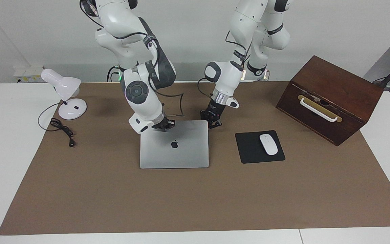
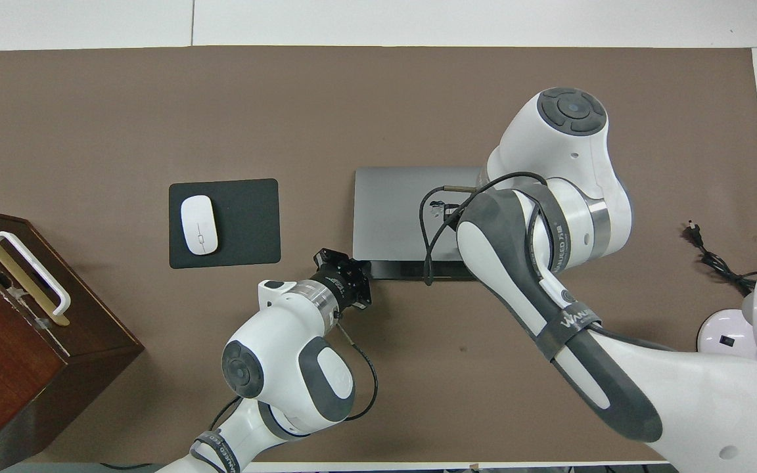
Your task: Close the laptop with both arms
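The silver-grey laptop (image 1: 174, 149) lies in the middle of the brown mat, its lid with the dark apple logo facing up and low. In the overhead view the lid (image 2: 391, 210) shows a dark strip along its edge nearer to the robots. My right gripper (image 1: 164, 125) is at the lid's robot-side edge, at the corner toward the right arm's end; in the overhead view my own arm hides it. My left gripper (image 1: 214, 122) is at the lid's other robot-side corner and also shows in the overhead view (image 2: 354, 284).
A black mouse pad (image 1: 249, 149) with a white mouse (image 1: 268, 144) lies beside the laptop toward the left arm's end. A brown wooden box (image 1: 330, 98) with a white handle stands past it. A white desk lamp (image 1: 67, 93) and its cable (image 1: 61, 130) are at the right arm's end.
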Robot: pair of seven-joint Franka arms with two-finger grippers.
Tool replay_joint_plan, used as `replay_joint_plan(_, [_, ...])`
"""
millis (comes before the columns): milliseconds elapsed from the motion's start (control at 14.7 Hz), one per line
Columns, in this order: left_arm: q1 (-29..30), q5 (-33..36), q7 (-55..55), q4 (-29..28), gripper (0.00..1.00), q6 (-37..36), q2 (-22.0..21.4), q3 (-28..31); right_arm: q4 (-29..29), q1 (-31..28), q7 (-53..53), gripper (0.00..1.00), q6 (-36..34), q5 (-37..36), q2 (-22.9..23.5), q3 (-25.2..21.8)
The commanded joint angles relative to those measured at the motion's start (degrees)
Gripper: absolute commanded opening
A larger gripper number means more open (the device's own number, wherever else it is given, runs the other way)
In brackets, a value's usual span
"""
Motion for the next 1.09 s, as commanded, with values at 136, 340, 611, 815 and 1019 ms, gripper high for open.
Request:
replay_joint_plan(136, [-1.2, -1.3, 0.4, -3.3, 0.00, 0.0, 0.0, 0.7, -4.2, -0.1, -1.2, 0.00, 2.6, 1.4, -2.3, -0.1])
replay_joint_plan(340, [-1.2, -1.3, 0.4, -3.3, 0.00, 0.0, 0.0, 0.7, -5.5, -0.1, -1.2, 0.00, 3.5, 1.4, -2.9, 0.0])
replay_joint_plan(611, [-1.1, -1.3, 0.4, -3.3, 0.00, 0.0, -0.1, 0.7, -7.2, -0.1, -1.5, 0.00, 5.1, 1.4, -3.5, 0.0])
replay_joint_plan(815, [-1.2, -1.3, 0.5, -3.4, 0.00, 0.0, 0.0, 0.7, -8.6, -0.1, -1.5, 0.00, 5.9, 1.4, -4.0, 0.0])
replay_joint_plan(1019, [-1.2, -1.3, 0.5, -3.4, 0.00, 0.0, 0.0, 0.7, -9.0, -0.1, -1.6, 0.00, 6.0, 1.4, -4.1, 0.0])
